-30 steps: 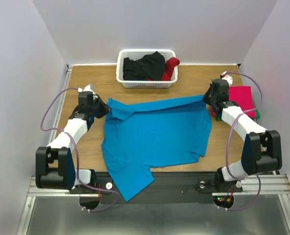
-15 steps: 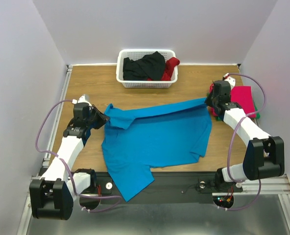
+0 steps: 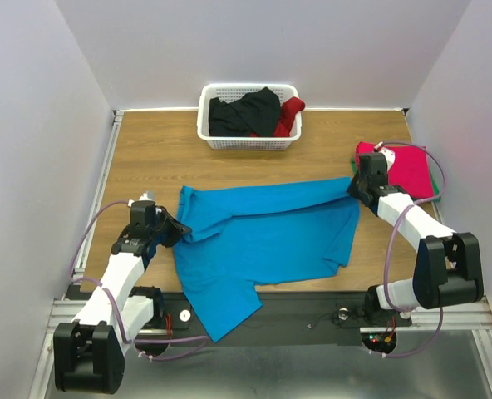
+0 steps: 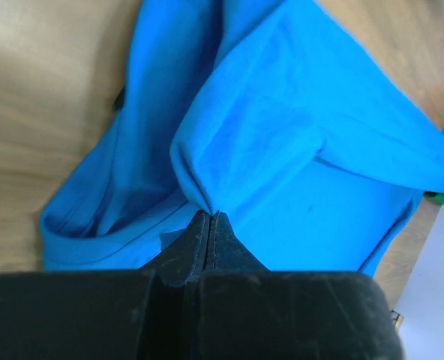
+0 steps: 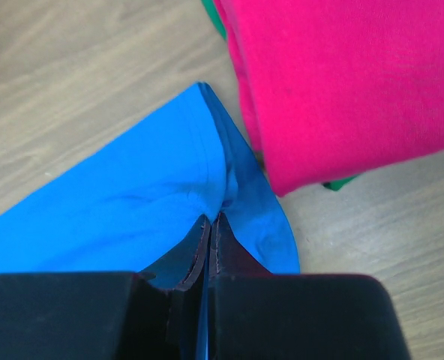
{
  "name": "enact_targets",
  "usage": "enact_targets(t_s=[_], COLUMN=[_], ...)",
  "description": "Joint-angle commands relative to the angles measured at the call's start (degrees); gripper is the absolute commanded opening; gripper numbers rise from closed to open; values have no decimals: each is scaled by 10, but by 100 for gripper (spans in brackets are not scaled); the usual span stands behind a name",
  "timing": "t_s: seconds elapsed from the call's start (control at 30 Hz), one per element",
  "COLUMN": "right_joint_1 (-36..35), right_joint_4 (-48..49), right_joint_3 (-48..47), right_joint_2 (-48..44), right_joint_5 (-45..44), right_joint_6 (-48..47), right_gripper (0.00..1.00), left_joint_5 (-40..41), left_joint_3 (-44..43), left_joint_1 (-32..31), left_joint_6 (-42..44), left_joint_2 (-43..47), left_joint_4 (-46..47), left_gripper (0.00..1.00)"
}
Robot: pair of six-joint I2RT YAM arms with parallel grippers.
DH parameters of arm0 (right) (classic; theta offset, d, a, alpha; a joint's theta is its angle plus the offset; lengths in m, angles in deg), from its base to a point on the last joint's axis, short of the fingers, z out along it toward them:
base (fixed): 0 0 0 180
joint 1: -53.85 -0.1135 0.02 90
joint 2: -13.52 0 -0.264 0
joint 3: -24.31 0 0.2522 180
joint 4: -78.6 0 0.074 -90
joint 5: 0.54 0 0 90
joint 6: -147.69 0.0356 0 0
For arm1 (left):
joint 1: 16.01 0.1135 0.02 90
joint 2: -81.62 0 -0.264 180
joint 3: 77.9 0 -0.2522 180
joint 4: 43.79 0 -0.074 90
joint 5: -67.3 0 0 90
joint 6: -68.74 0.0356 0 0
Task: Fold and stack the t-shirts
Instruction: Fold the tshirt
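The turquoise-blue t-shirt (image 3: 263,237) lies spread on the wooden table (image 3: 163,150), its far edge folded toward me. My left gripper (image 3: 173,231) is shut on the shirt's left edge (image 4: 229,150). My right gripper (image 3: 354,187) is shut on the shirt's right corner (image 5: 154,195). A folded magenta-red t-shirt (image 3: 404,166) lies on a green one (image 5: 342,183) at the right, just beside my right gripper. The black t-shirt (image 3: 242,112) and the dark red t-shirt (image 3: 289,115) lie in the basket.
The white lattice basket (image 3: 248,141) stands at the back middle. One sleeve of the blue shirt (image 3: 221,312) hangs over the table's near edge. White walls close in both sides.
Both grippers have pulled the shirt's far edge toward me. The left gripper moved nearer and lower; the right gripper moved a little nearer. The fold has widened.
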Motion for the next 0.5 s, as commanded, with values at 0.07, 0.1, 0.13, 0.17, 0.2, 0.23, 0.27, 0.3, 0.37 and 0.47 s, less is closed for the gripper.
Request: enact_targets(t_s=[0.07, 0.1, 0.13, 0.17, 0.2, 0.23, 0.27, 0.3, 0.37, 0.47], right_joint_1=[3, 3, 3, 3, 3, 3, 3, 3, 3, 3], right_joint_4=[-2, -9, -12, -16, -26, -32, -45, -47, -51, -55], right_joint_3=[14, 13, 9, 7, 4, -3, -6, -7, -12, -20], right_joint_2=[-4, -1, 0, 1, 0, -2, -11, -18, -35, -64], right_joint_5=[-23, -22, -22, -21, -20, -14, -9, -3, 21, 76], right_joint_6=[13, 14, 18, 18, 19, 19, 18, 19, 11, -8], right_gripper=[1, 3, 8, 15, 30, 37, 51, 56, 67, 70], left_joint_5=[12, 13, 13, 17, 23, 37, 43, 47, 81, 119], left_joint_3=[18, 17, 13, 10, 1, -4, -10, -16, -39, -81], left_joint_1=[0, -1, -1, -1, -1, -2, -2, -2, -2, -2], left_joint_6=[-35, -41, -42, -44, -46, -47, -49, -52, -55, -35], left_joint_2=[16, 24, 29, 42, 51, 69, 79, 87, 101, 84], left_joint_4=[-22, -36, -43, -62, -72, -94, -101, -106, -120, -119], left_gripper=[0, 5, 47, 63, 83, 99, 99, 99, 99, 99])
